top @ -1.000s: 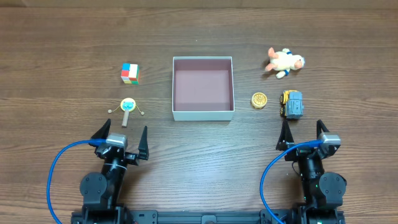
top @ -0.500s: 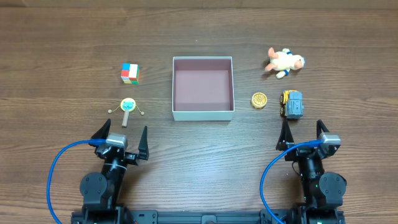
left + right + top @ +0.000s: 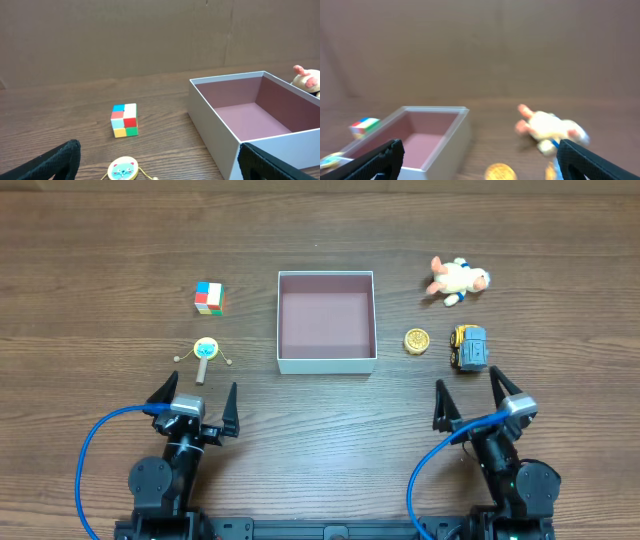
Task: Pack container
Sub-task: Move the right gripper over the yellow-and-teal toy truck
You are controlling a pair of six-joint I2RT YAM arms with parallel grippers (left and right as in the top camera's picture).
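The container [image 3: 326,363] is a square white-walled box with a pink-mauve inside, empty, at the table's middle; it also shows in the left wrist view [image 3: 215,125] and the right wrist view [image 3: 457,131]. My left gripper [image 3: 195,396] is open and empty, near the front edge, below a small cat-face drum toy [image 3: 206,350]. My right gripper [image 3: 468,392] is open and empty, just below a yellow-grey toy car [image 3: 469,347] and a gold round coin toy [image 3: 417,341].
A colourful cube [image 3: 209,297] lies at the left, also in the left wrist view [image 3: 124,120]. A plush pig [image 3: 458,279] lies at the back right, blurred in the right wrist view [image 3: 547,126]. Blue cables loop by both arm bases.
My right gripper has turned and shifted a little to the left; its view is blurred by motion. The left arm and all toys have not moved.
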